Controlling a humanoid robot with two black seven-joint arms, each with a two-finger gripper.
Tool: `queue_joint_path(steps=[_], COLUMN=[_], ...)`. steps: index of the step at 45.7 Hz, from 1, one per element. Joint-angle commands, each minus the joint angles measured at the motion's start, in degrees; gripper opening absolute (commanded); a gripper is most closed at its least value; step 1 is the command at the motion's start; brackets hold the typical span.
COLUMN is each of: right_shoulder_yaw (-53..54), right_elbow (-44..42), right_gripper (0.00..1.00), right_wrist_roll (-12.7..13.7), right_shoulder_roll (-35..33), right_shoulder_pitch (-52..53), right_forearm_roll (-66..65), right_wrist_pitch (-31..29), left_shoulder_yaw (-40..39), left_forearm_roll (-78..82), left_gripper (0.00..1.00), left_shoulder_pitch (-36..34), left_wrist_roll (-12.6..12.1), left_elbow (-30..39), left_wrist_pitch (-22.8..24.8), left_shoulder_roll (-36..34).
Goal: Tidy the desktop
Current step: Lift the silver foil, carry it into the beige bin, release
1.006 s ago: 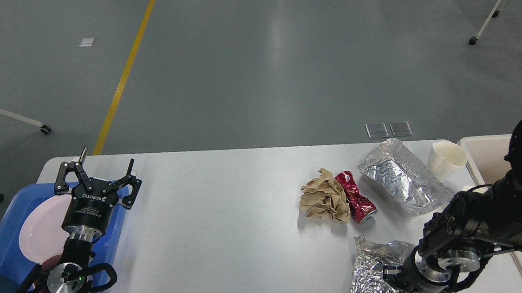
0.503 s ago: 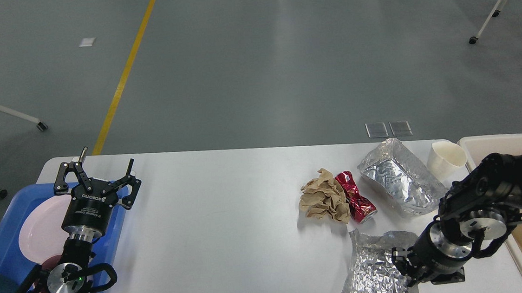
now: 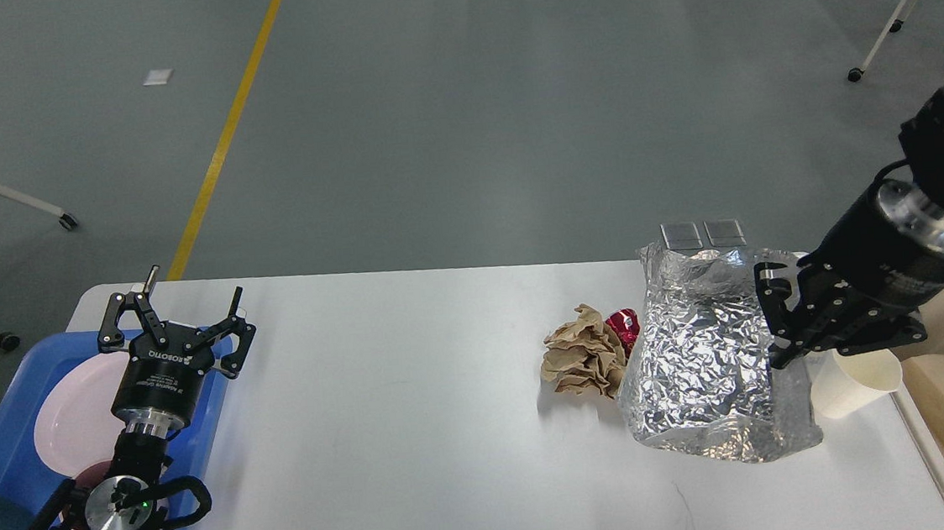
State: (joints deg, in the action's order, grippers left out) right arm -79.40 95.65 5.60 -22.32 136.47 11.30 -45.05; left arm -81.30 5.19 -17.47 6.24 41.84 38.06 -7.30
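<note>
From my head view, my right gripper [image 3: 771, 321] pinches a foil bag [image 3: 711, 364] above the desktop [image 3: 418, 438]; it could slip (foil is slick) onto the paper cup [image 3: 856, 380] beside it. My left gripper [image 3: 176, 309] hangs open.

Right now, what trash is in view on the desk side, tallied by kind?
Foil bags: 1, held up by the right gripper
Crumpled brown paper: 1
Red cans: 1, mostly hidden behind the bag
Paper cups: 1
Total: 4
</note>
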Motion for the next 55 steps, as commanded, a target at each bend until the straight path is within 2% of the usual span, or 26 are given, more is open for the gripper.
queue_joint_path(steps=[1, 7, 12, 19, 28, 32, 39, 45, 50, 55], right_shoulder_yaw=[-1.7, -2.2, -7.0, -14.5, -16.1, -14.6, -7.8, 0.8, 10.0, 17.3], right_elbow=[0.0, -0.2, -2.0, -9.8, -23.9, -27.8, -31.6, -40.3, -47.8, -56.5], right_gripper=[0.0, 0.0, 0.0, 0.0, 0.0, 0.0, 0.0, 0.0, 0.0, 0.0], right_wrist_roll=[0.0, 0.0, -0.1, 0.0, 0.3, 0.3, 0.5, 0.6, 0.7, 0.8], right_shoulder_roll=[0.3, -0.1, -1.6, -5.2, -16.5, -19.9, -25.4, -26.6, -26.5, -25.7], right_shoulder_pitch=[4.1, 4.1, 4.0, 1.1, -12.4, -19.0, -32.7, -48.9, -60.7, -72.3], right_forearm_roll=[0.0, 0.0, 0.0, 0.0, -0.5, -0.6, -0.8, 0.6, 2.1, 2.1], right_wrist_pitch=[-3.0, -2.2, -1.2, 1.3, 6.3, 12.4, 28.8, 41.5, 45.7, 45.8], left_shoulder_yaw=[0.0, 0.0, 0.0, 0.0, 0.0, 0.0, 0.0, 0.0, 0.0, 0.0], left_forearm_roll=[0.0, 0.0, 0.0, 0.0, 0.0, 0.0, 0.0, 0.1, 0.0, 0.0], left_gripper=[0.96, 0.97, 0.97, 0.97, 0.97, 0.96, 0.97, 0.96, 0.97, 0.96], left_shoulder_pitch=[0.0, 0.0, 0.0, 0.0, 0.0, 0.1, 0.1, 0.1, 0.1, 0.0], left_wrist_roll=[0.0, 0.0, 0.0, 0.0, 0.0, 0.0, 0.0, 0.0, 0.0, 0.0], left_elbow=[0.0, 0.0, 0.0, 0.0, 0.0, 0.0, 0.0, 0.0, 0.0, 0.0], left_wrist_pitch=[0.0, 0.0, 0.1, 0.0, 0.1, 0.0, 0.0, 0.0, 0.0, 0.0], left_shoulder_roll=[0.0, 0.0, 0.0, 0.0, 0.0, 0.0, 0.0, 0.0, 0.0, 0.0])
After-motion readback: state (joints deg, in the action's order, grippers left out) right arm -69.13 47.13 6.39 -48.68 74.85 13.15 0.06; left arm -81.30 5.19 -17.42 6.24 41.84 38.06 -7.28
